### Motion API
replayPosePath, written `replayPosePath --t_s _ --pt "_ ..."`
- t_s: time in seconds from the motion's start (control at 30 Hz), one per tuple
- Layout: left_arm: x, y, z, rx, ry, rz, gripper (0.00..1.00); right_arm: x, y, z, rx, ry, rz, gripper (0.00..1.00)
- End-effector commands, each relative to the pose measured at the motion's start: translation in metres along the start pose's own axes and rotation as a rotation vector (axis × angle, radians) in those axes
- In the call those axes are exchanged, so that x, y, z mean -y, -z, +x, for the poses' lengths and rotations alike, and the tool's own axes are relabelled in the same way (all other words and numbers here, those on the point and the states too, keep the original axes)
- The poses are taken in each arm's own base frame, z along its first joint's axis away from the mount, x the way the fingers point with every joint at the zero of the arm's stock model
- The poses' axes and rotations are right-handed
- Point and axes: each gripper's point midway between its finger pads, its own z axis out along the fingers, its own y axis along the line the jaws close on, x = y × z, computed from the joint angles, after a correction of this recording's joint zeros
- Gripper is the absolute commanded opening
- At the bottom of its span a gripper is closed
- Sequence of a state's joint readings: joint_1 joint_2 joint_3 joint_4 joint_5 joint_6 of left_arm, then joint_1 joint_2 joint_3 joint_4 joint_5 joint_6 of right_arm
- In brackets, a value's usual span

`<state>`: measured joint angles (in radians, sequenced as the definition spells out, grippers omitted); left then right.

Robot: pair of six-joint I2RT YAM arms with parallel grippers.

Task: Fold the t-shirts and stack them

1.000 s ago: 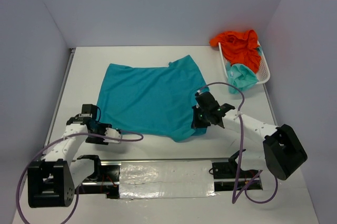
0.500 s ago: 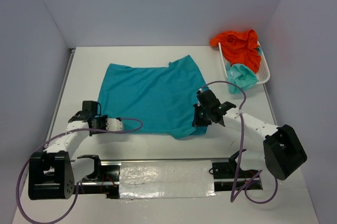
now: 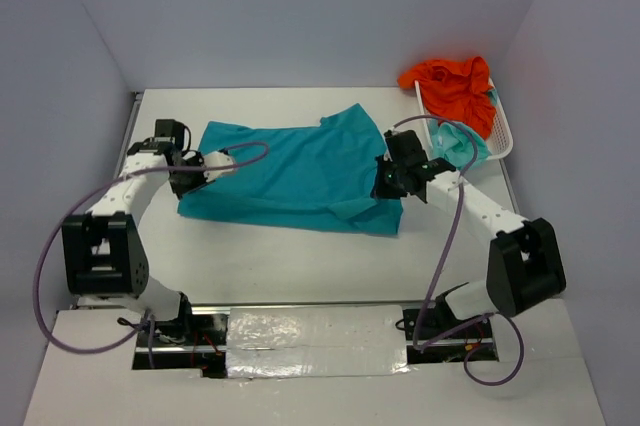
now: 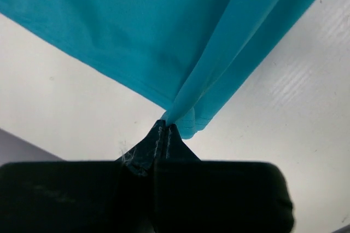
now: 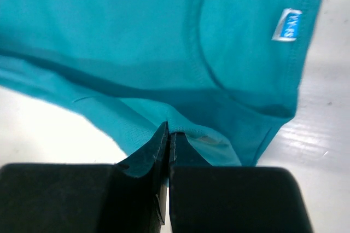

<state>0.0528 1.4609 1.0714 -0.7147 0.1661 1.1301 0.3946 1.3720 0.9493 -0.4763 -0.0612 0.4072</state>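
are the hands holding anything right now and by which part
Both hold the teal t-shirt: the left hand pinches a gathered corner at its left end, the right hand pinches the edge at its right end.

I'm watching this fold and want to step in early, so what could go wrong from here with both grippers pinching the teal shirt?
The left gripper holds only a thin bunched corner of the teal t-shirt, so it might slip free. The shirt's near edge looks slanted, closer to the bases by the right gripper, so the fold may land skewed. The right arm's cable loops close to the white basket and could snag it.
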Motion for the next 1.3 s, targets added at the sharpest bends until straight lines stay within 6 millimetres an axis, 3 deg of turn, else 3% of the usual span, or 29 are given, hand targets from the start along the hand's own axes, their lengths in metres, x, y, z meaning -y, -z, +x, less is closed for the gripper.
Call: replayPosePath --t_s 0.0,0.27,0.43,0.7,0.8,0.83,0.9,0.93,0.97,1.0,1.03,1.17,1.27 --pt "0.002 -0.006 -0.008 -0.004 0.119 0.102 0.0 0.01 -0.007 -0.027 0.035 0.014 0.029 0.0" --pt "-0.007 -0.029 0.0 -0.052 0.216 0.115 0.0 0.019 -0.031 -0.055 0.045 0.017 0.044 0.0" --pt "-0.021 -0.038 0.009 -0.09 0.294 0.035 0.0 0.022 -0.044 -0.072 0.047 0.021 0.067 0.0" --pt "-0.033 -0.056 0.015 -0.137 0.439 -0.001 0.0 0.036 -0.072 -0.075 -0.008 0.021 0.129 0.0" --pt "-0.036 -0.06 0.015 -0.148 0.477 -0.012 0.14 0.044 -0.08 -0.08 -0.014 0.007 0.15 0.0" --pt "-0.038 -0.059 0.018 -0.165 0.489 -0.025 0.23 0.047 -0.084 -0.084 -0.02 0.002 0.157 0.07" --pt "-0.049 -0.058 0.018 -0.165 0.548 -0.061 0.31 0.047 -0.085 -0.097 0.001 0.008 0.172 0.25" --pt "-0.06 -0.052 0.02 -0.179 0.565 -0.103 0.41 0.048 -0.089 -0.096 -0.016 0.016 0.179 0.47" --pt "-0.063 -0.049 0.019 -0.178 0.589 -0.116 0.54 0.047 -0.089 -0.1 -0.016 0.017 0.181 0.55" --pt "-0.07 -0.044 0.019 -0.173 0.599 -0.135 0.58 0.044 -0.086 -0.112 0.008 0.022 0.182 0.6" --pt "-0.082 -0.035 0.012 -0.148 0.605 -0.178 0.77 0.044 -0.084 -0.115 0.011 0.027 0.188 0.67" --pt "-0.113 -0.008 -0.003 -0.077 0.632 -0.285 0.81 0.041 -0.064 -0.135 0.06 0.045 0.203 0.83" --pt "-0.098 0.0 -0.012 -0.057 0.633 -0.199 0.74 0.036 -0.044 -0.12 0.022 0.043 0.179 0.85"
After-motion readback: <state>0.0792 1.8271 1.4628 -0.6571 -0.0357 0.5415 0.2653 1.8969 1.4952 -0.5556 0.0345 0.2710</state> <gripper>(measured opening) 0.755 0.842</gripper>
